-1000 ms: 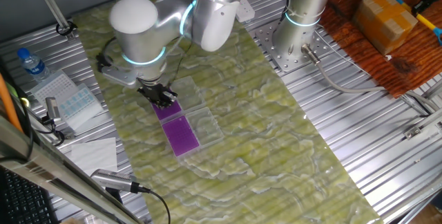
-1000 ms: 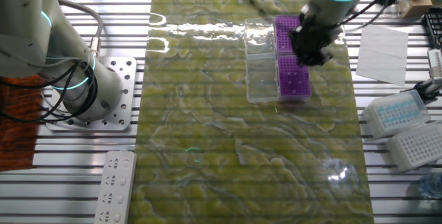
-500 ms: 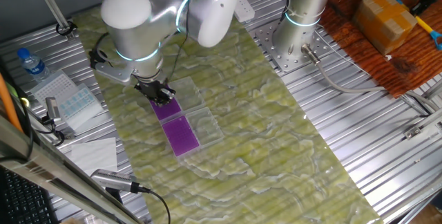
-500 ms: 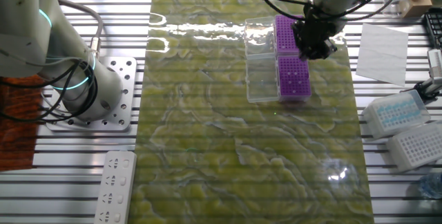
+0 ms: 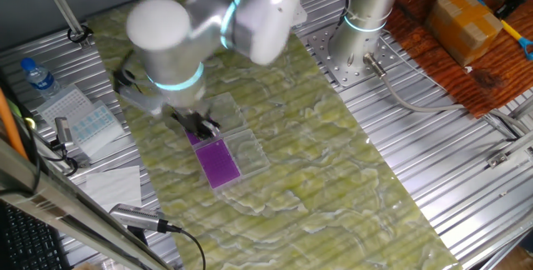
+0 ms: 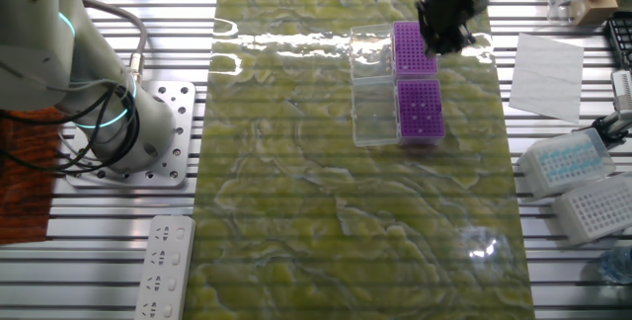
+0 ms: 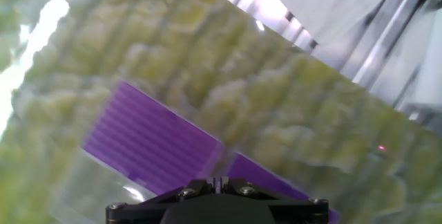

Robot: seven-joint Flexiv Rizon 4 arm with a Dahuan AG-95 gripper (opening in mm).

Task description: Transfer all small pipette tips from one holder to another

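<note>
Two purple racks lie end to end on the green mat. The far rack (image 6: 408, 45) sits under my gripper (image 6: 441, 36). The near rack (image 6: 419, 115) carries the small pipette tips (image 6: 423, 106) as tiny pale dots. From the opposite side, the gripper (image 5: 201, 124) is blurred and covers one rack's end, and the other rack (image 5: 218, 163) is in full sight. In the hand view the fingertips (image 7: 219, 180) are pressed close together above a blurred purple rack (image 7: 148, 148). I see no tip between them.
Clear lids (image 6: 373, 83) lie beside the racks. White tip boxes (image 6: 573, 157) and a paper sheet (image 6: 546, 61) sit on the slatted table to the right. A second arm's base (image 6: 128, 127), a power strip (image 6: 168, 266) and a water bottle (image 5: 37, 77) stand off the mat.
My gripper has moved from over the joint between the two racks toward the far rack and has risen. The arm is now motion-blurred. The racks have not shifted.
</note>
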